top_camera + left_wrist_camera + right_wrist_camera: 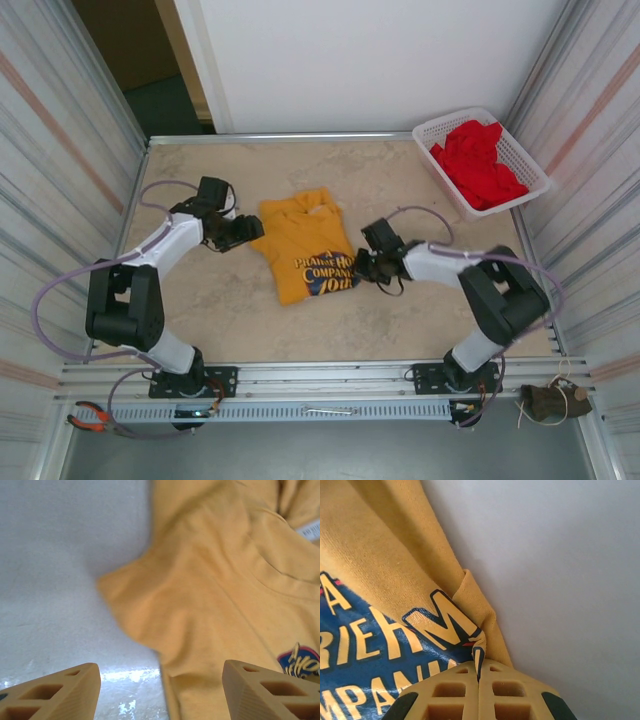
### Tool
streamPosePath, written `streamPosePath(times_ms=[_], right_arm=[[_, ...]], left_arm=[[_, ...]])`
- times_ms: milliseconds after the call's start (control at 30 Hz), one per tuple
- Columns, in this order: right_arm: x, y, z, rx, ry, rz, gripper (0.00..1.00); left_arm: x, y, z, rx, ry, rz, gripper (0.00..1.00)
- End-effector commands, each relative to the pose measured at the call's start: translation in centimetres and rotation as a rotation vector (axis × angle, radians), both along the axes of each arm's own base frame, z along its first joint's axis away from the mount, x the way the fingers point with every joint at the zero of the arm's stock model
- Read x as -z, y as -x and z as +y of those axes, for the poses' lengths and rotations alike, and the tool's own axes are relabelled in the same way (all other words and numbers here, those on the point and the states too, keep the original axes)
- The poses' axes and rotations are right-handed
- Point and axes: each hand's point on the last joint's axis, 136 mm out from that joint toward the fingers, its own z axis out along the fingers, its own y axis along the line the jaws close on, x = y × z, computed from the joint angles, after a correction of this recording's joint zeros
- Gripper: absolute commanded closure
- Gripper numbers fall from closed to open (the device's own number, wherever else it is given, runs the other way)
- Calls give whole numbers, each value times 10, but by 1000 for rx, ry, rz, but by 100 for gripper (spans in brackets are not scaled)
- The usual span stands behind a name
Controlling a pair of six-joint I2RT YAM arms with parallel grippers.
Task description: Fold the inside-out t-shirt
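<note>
The mustard-yellow t-shirt point(300, 240) lies bunched in the middle of the table, a blue printed logo point(328, 272) showing near its lower right edge. My left gripper point(250, 230) stands open at the shirt's left edge; in the left wrist view its fingers point(55, 695) straddle the cloth edge point(200, 630) with nothing between them, and a white neck tag point(310, 530) shows at the far right. My right gripper point(479, 672) is shut on a fold of the shirt's printed right edge point(445, 620), and in the top view it point(360, 266) sits against the logo.
A white basket point(437, 122) holding a bright red garment point(480, 165) stands at the back right corner. Corrugated metal walls close both sides. Red-handled pliers point(90, 415) lie on the rail at the near left. Bare tabletop point(250, 320) lies in front of the shirt.
</note>
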Motion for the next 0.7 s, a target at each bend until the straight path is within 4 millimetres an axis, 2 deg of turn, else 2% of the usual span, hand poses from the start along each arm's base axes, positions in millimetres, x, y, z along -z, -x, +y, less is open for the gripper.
streamPosePath(times_ms=[0,33,100,133,167,267,433,567,667], right_arm=[[11,44,-20,133,105,40,100],[9,55,-20,150,113,39,93],[1,67,-24,179,151,15,59],[-9,67,-29,190,166,-12,48],[-20,64,-34,193,178,-45,43],[-51,40,-47,157,177,-125,39],[-96,-20,-56,62,28,-191,38],[-105,-55,-51,2,-23,-165,37],[-97,-74,-40,-16,-35,-133,37]], left_arm=[[-9,-1,-14,28,39,-4,34],[-8,0,-18,36,47,1,34],[-6,1,-25,53,68,12,34],[-6,2,-28,57,80,17,34],[-5,3,-31,64,89,22,34],[-7,4,-40,88,110,22,34],[-5,-10,-59,147,155,38,34],[6,-23,-67,161,153,85,35],[14,-32,-70,159,138,116,36]])
